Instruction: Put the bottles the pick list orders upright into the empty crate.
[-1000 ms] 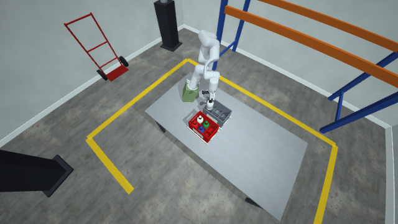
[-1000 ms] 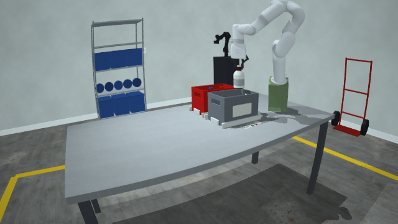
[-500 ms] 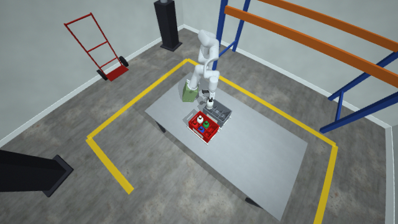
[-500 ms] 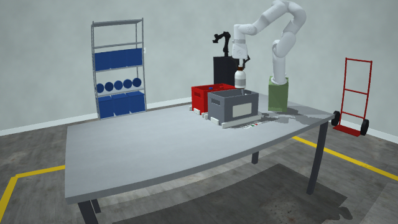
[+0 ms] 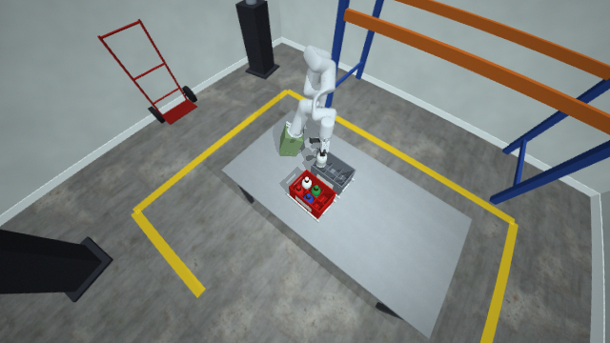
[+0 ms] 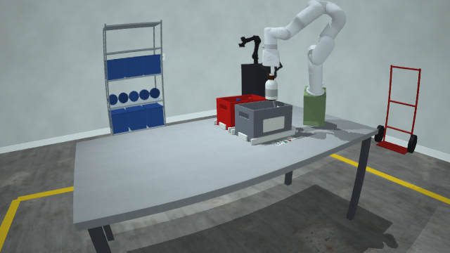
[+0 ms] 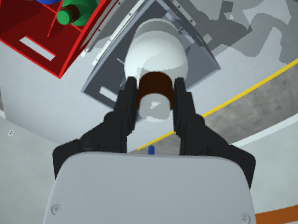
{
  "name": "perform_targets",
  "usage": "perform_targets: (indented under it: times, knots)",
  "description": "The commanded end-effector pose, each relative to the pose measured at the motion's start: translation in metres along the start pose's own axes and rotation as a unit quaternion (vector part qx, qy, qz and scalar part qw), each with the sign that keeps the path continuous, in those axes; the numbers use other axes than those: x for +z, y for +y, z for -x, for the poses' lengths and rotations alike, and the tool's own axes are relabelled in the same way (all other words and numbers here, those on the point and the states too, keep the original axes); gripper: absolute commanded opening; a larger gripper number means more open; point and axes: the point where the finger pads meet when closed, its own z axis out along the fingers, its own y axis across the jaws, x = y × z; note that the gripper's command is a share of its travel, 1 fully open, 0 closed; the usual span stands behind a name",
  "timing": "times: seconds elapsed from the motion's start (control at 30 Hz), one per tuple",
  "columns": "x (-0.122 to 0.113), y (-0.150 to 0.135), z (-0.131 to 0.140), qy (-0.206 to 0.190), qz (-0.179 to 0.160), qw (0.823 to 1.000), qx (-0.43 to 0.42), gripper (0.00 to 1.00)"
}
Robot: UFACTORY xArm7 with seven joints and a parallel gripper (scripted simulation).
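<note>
My gripper (image 6: 271, 75) is shut on the dark brown neck of a white bottle (image 6: 271, 90) and holds it upright just above the far part of the grey crate (image 6: 264, 119). In the wrist view the fingers clamp the neck, with the bottle (image 7: 154, 62) hanging over the grey crate's compartments (image 7: 180, 50). The red crate (image 5: 309, 191) stands beside the grey one and holds a white bottle (image 5: 306, 182), a green one (image 5: 315, 191) and a blue one (image 5: 308, 198). The pick list (image 6: 283, 141) lies on the table in front of the grey crate; its marks are too small to read.
The arm's green pedestal (image 6: 313, 107) stands on the table right of the crates. A metal shelf with blue bins (image 6: 133, 77) and a red hand truck (image 6: 401, 109) stand off the table. Blue and orange racking (image 5: 477, 62) is behind the arm.
</note>
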Motion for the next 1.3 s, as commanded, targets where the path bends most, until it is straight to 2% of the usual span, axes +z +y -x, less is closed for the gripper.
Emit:
perform_targets:
  times: [0.0,0.77,1.27]
  knots:
    - [-0.001,-0.002,0.000,-0.001,-0.002,1.000,0.000,0.00]
    - [-0.001,-0.002,0.000,-0.001,-0.002,1.000,0.000,0.00]
    - [0.012,-0.002,0.000,-0.001,-0.002,1.000,0.000,0.00]
